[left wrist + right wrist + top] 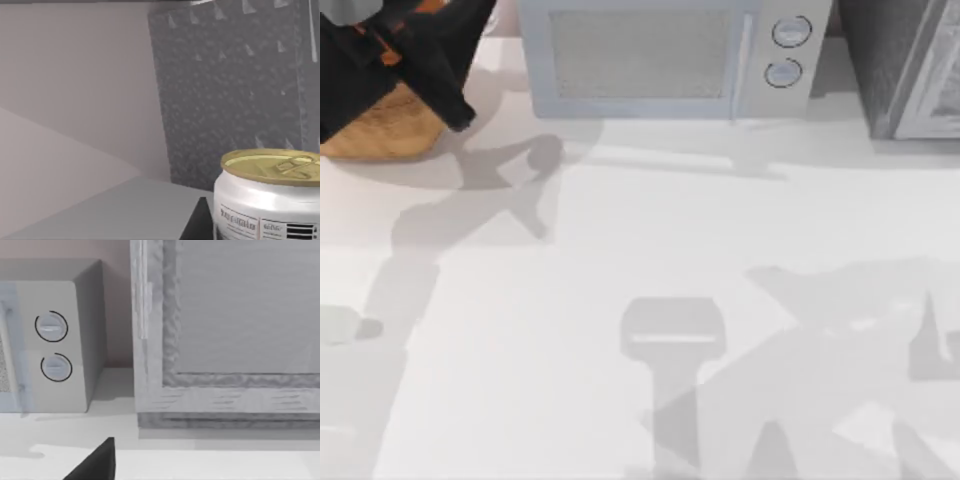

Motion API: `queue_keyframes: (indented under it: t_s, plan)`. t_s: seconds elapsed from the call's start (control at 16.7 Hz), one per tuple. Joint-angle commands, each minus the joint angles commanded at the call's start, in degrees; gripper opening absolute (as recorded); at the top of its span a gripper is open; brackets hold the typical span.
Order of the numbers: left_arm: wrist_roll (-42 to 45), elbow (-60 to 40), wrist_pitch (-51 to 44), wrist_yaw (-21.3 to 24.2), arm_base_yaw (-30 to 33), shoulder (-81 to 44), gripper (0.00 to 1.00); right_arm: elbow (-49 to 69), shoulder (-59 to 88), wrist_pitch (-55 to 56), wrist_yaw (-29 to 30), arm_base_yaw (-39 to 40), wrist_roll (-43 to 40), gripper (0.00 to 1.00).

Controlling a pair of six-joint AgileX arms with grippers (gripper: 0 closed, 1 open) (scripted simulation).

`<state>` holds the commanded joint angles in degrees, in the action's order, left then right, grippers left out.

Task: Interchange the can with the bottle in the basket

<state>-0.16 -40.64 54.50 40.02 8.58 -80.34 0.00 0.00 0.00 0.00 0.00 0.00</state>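
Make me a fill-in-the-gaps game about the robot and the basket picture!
1. The left arm reaches over the ____ at the table's far left corner.
2. The can has a ____ coloured top.
3. The microwave has ____ round knobs.

Missing words: basket; gold; two

The left arm (395, 50) is a bulky black body of blocky, angular links, with small orange accents showing along its upper edge. One matte black, wedge-shaped fingertip (95, 462) belongs to the right gripper.
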Motion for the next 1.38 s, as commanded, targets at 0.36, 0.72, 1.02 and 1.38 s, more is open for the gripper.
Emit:
queue_keyframes:
  t_s: [0.36, 0.72, 1.02, 1.38]
  plan:
    - [0.85, -8.39, 10.53, 10.50, 3.33, -17.40, 0.00, 0.00, 0.00, 0.00, 0.00, 0.00, 0.00, 1.00]
    - [1.16, -14.59, 18.22, 19.09, 5.59, -34.80, 0.00, 0.00, 0.00, 0.00, 0.00, 0.00, 0.00, 1.00]
    - [1.16, -19.20, 23.74, 26.83, 7.75, -51.27, 0.00, 0.00, 0.00, 0.00, 0.00, 0.00, 0.00, 1.00]
    - [1.86, -21.61, 25.31, 33.67, 10.04, -63.21, 0.00, 0.00, 0.00, 0.00, 0.00, 0.00, 0.00, 1.00]
